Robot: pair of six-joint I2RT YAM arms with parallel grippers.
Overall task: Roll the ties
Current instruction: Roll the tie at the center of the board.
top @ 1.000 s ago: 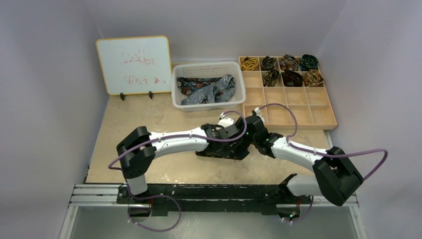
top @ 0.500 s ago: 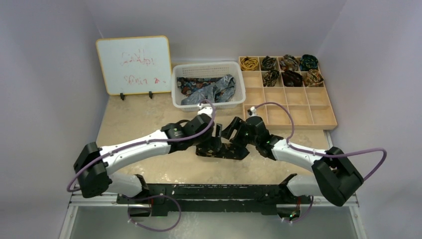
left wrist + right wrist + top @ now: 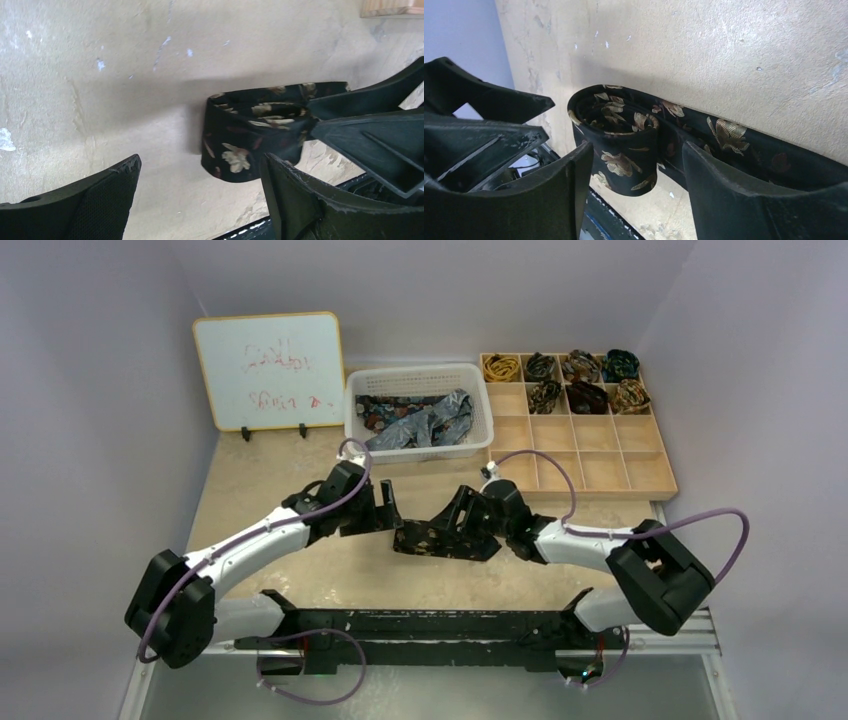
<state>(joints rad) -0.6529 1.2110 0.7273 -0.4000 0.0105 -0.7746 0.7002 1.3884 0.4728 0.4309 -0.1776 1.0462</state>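
A dark tie with gold flower motifs point(image 3: 445, 541) lies on the table in front of the arms. Its left end is rolled into a small coil point(image 3: 616, 135) and the rest trails flat to the right point(image 3: 734, 140). My right gripper point(image 3: 638, 147) is open, its fingers on either side of the coil, and it shows low over the tie in the top view point(image 3: 447, 525). My left gripper point(image 3: 200, 162) is open and empty, just left of the coil point(image 3: 245, 145) and apart from it. It also shows in the top view point(image 3: 388, 518).
A white basket point(image 3: 420, 454) with loose ties point(image 3: 420, 422) stands behind the work spot. A wooden compartment tray point(image 3: 590, 465) at the back right holds several rolled ties point(image 3: 585, 380). A whiteboard point(image 3: 270, 370) stands at the back left.
My left arm has swung back to the left, off the tie. My right gripper has slid left along the tie to the coiled end.
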